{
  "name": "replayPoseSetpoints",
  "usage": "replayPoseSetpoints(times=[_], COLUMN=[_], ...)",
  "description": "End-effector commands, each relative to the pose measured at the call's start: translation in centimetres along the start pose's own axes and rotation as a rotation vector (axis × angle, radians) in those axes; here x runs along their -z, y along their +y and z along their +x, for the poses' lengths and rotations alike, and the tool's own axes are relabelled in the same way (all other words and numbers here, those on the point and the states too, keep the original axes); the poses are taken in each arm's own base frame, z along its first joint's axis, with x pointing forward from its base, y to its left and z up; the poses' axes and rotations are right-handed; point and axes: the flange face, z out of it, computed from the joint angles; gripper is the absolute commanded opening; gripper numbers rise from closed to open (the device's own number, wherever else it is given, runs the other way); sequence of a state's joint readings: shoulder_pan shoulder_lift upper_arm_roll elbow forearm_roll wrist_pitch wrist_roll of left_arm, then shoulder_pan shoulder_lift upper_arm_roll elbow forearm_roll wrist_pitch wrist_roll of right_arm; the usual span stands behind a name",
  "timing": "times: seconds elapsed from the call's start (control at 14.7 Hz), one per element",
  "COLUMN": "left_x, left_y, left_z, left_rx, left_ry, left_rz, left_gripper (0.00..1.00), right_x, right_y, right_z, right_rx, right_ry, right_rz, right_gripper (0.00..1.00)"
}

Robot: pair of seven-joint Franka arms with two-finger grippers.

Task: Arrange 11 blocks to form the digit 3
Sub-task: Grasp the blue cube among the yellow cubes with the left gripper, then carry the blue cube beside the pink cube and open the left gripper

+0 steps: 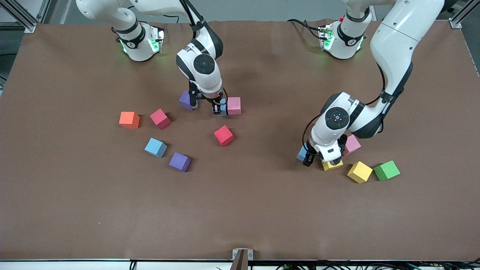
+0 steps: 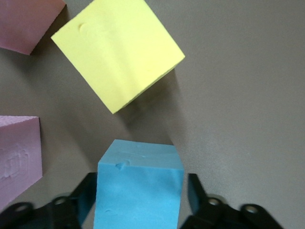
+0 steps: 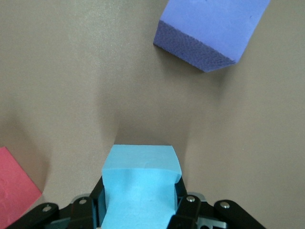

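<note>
Loose blocks lie scattered on the brown table; no figure stands. My right gripper (image 1: 218,111) (image 3: 139,202) is shut on a light blue block (image 1: 222,108) (image 3: 140,181), squeezing it, low beside a pink block (image 1: 234,105). A purple block (image 1: 185,100) (image 3: 209,28) lies toward the right arm's end. My left gripper (image 1: 305,157) (image 2: 140,193) is open, its fingers astride a light blue block (image 1: 301,153) (image 2: 139,191) on the table. A yellow block (image 1: 332,164) (image 2: 116,52) and a pink block (image 1: 352,144) (image 2: 19,162) lie beside it.
A red block (image 1: 224,135), dark pink block (image 1: 160,118), light blue block (image 1: 155,147) and purple block (image 1: 179,162) lie apart toward the right arm's end, with an orange cube (image 1: 129,120). A second yellow block (image 1: 359,171) and a green cube (image 1: 386,170) lie near the left gripper.
</note>
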State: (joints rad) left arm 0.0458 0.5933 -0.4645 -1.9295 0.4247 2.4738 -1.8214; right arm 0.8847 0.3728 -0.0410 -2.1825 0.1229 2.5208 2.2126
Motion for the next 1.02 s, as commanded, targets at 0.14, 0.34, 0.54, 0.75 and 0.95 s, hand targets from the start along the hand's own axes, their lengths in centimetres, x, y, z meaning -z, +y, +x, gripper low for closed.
replayPoseSetpoints(times=[0.14, 0.34, 0.54, 0.75, 0.95], left_x=[0.7, 1.6, 2.4, 3.2, 3.5], left_y=[0.0, -0.2, -0.5, -1.0, -1.9], left_z=[0.2, -0.1, -1.8, -3.9, -7.0], left_rx=[0.0, 0.012, 0.104, 0.212, 0.351], left_ry=[0.018, 0.026, 0.018, 0.005, -0.01], left_rz=[-0.025, -0.035, -0.043, -0.046, -0.034], left_gripper=[0.41, 0.39, 0.36, 0.36, 0.36], right_x=[-1.0, -0.9, -0.9, -0.7, -0.6], right_y=[1.9, 1.9, 1.9, 1.7, 1.5], right_z=[0.0, -0.1, -0.1, -0.2, -0.4], right_rx=[-0.029, -0.029, -0.029, -0.029, -0.032], right_ry=[0.01, 0.008, 0.007, 0.003, -0.007], right_rz=[-0.02, -0.018, -0.016, -0.012, 0.0], right_gripper=[0.01, 0.01, 0.01, 0.01, 0.01])
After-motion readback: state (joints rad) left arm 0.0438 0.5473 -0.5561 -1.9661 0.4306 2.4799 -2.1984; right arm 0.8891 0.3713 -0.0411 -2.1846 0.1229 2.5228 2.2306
